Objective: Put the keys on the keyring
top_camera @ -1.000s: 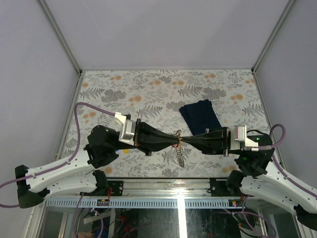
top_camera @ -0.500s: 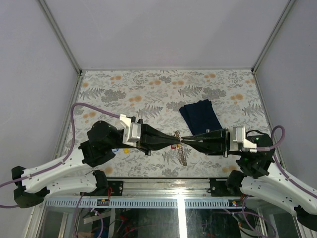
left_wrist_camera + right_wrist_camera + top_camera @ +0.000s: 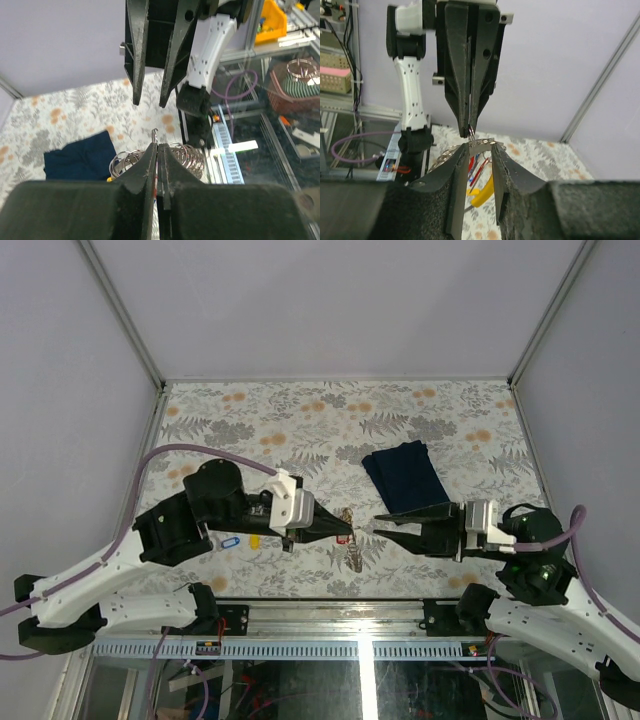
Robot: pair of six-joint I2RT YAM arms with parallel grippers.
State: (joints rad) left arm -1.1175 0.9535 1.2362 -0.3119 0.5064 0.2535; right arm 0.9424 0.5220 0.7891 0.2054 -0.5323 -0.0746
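Note:
The keyring (image 3: 348, 519), a silvery coiled metal ring, hangs from my left gripper (image 3: 344, 527), which is shut on its rim. In the left wrist view the shut fingers (image 3: 150, 165) hide the keyring (image 3: 191, 157) in the middle, so its coils show on both sides. Red and yellow tags (image 3: 483, 192) dangle under the keyring (image 3: 496, 144). My right gripper (image 3: 379, 524) faces the left one and stands open, its fingertips (image 3: 464, 150) just short of the ring, gripping nothing. Two keys, one with a blue tag (image 3: 229, 540) and one with a yellow tag (image 3: 254, 540), lie on the table under the left arm.
A dark navy folded cloth (image 3: 405, 473) lies on the floral tabletop (image 3: 300, 430) behind the right gripper, also seen as the cloth (image 3: 79, 155) in the left wrist view. White walls with metal posts enclose the table on three sides.
The right gripper has opened, let go of the ring and drawn back to the right. The left arm has lowered its gripper a little, keeping the keyring in its shut jaws.

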